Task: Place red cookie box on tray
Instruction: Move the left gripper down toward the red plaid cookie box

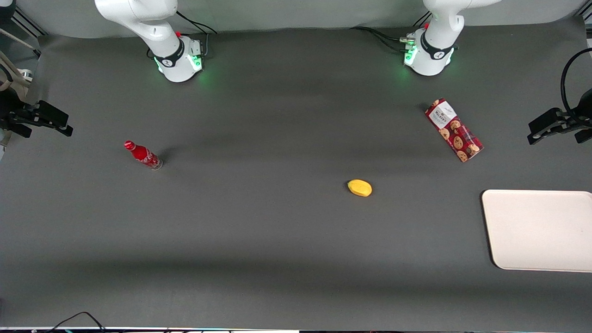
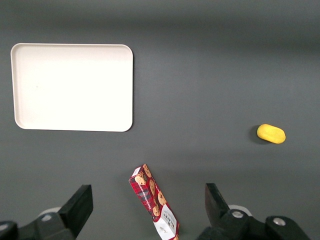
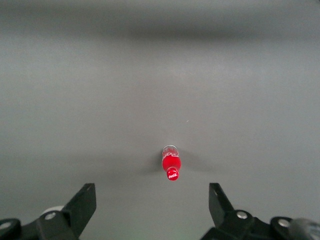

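Note:
The red cookie box (image 1: 454, 130) lies flat on the dark table toward the working arm's end, a long dark-red carton with a white label and cookie pictures. In the left wrist view the red cookie box (image 2: 152, 200) shows between the two black fingers. My gripper (image 2: 147, 191) hangs high above the box, open and holding nothing; the front view shows it at the right edge. The tray (image 1: 539, 229) is a large cream-white rectangle with nothing on it, nearer to the front camera than the box. The wrist view shows the tray (image 2: 72, 87) well apart from the box.
A small yellow object (image 1: 360, 188) lies on the table between the box and the table's middle, and the wrist view shows the yellow object (image 2: 271, 133) too. A small red bottle (image 1: 143, 155) stands toward the parked arm's end.

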Robot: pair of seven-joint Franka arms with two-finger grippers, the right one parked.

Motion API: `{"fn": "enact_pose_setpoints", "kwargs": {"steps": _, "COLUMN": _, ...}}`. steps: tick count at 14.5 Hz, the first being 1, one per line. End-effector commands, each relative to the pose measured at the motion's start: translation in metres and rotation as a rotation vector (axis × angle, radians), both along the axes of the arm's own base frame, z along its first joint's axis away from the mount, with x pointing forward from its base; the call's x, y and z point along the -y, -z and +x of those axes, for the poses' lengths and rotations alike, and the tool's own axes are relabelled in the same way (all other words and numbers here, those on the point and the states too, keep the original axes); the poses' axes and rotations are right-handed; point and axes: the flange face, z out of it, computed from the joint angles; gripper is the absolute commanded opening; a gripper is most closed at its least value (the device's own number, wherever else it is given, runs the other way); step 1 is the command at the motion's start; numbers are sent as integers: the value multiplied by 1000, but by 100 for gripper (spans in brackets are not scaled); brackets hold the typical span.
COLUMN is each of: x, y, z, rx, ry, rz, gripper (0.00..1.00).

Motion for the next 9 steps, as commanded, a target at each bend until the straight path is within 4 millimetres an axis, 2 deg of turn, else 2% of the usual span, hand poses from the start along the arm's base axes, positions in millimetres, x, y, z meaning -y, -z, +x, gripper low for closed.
{"fn": "enact_pose_setpoints", "kwargs": {"steps": 1, "x": 3, "y": -3, "z": 0, "rx": -26, "ry": 22, "rz": -2, "gripper": 100}}
{"fn": "enact_pose_setpoints", "kwargs": {"steps": 4, "x": -5, "y": 12, "z": 3, "rx": -59, "ry": 1, "rz": -6, "gripper": 100}}
{"fn": "enact_pose_setpoints", "kwargs": {"steps": 6, "x": -18, "y": 49, "z": -8, "rx": -174, "ry": -44, "rz": -6, "gripper": 100}}
{"fn": "enact_pose_setpoints", "kwargs": {"steps": 7, "x": -28, "y": 65, "z": -11, "rx": -216, "ry": -95, "rz": -7, "gripper": 100}}
{"fn": "enact_pose_setpoints", "kwargs": {"steps": 9, "x": -35, "y": 100, "z": -26, "rx": -303, "ry": -221, "rz": -57, "gripper": 100}}
